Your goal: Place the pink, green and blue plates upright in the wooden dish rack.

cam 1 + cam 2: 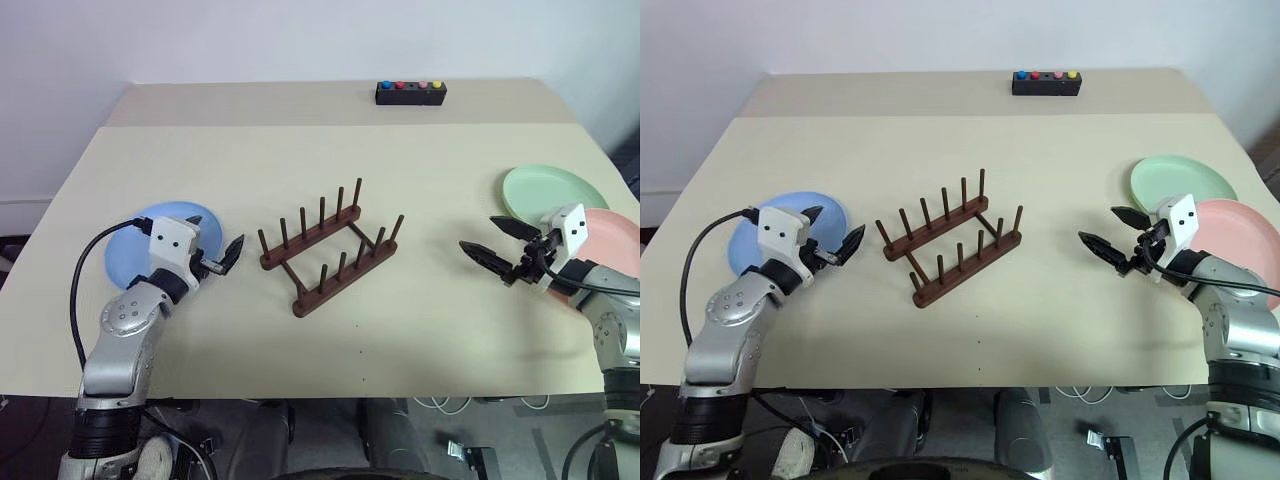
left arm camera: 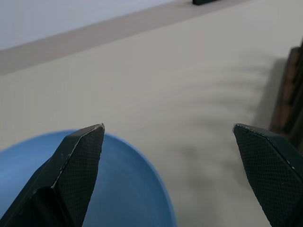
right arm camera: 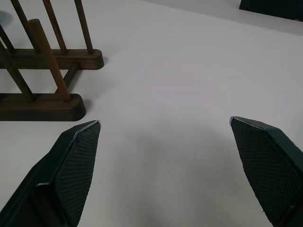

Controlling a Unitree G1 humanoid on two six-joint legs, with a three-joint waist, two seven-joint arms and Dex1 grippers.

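The wooden dish rack point(image 1: 330, 248) stands empty at the middle of the table, its pegs upright. The blue plate point(image 1: 125, 255) lies flat at the left. My left gripper point(image 1: 215, 235) hovers open over that plate's right edge, pointing toward the table's far side; the left wrist view shows the blue plate point(image 2: 123, 189) beneath its fingers. At the right, the green plate point(image 1: 550, 188) lies flat with the pink plate point(image 1: 615, 240) overlapping its near side. My right gripper point(image 1: 478, 233) is open and empty just left of them, aimed at the rack point(image 3: 42, 61).
A small black box with coloured buttons point(image 1: 410, 93) sits at the table's far edge. The beige table point(image 1: 300, 150) has bare surface all around the rack. Its near edge runs beneath both arms.
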